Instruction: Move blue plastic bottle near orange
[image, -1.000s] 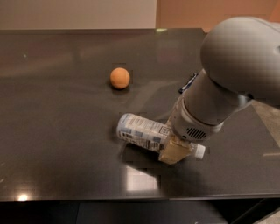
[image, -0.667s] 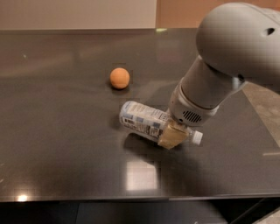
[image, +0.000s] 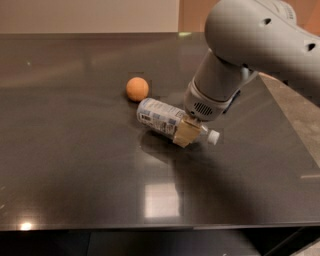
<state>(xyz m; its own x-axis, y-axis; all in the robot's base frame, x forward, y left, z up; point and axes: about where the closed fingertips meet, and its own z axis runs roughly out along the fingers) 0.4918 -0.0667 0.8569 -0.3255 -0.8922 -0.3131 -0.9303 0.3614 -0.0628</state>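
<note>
The blue plastic bottle (image: 161, 118) is held on its side, base to the left and white cap to the right, a little above the dark table with its shadow below it. My gripper (image: 187, 132) is shut on the bottle near its neck, with a tan finger pad (image: 184, 134) showing on the near side. The orange (image: 137, 89) rests on the table just up and left of the bottle's base, a small gap apart. The grey arm comes down from the upper right and hides the far finger.
The dark glossy table (image: 75, 165) ends at a front edge near the bottom of the view. Its right edge runs diagonally, with grey floor (image: 300, 120) beyond. A pale wall lies behind the far edge.
My gripper has carried the bottle farther back and left, level over the table. The bottle's base now lies close to the orange. The orange has not moved.
</note>
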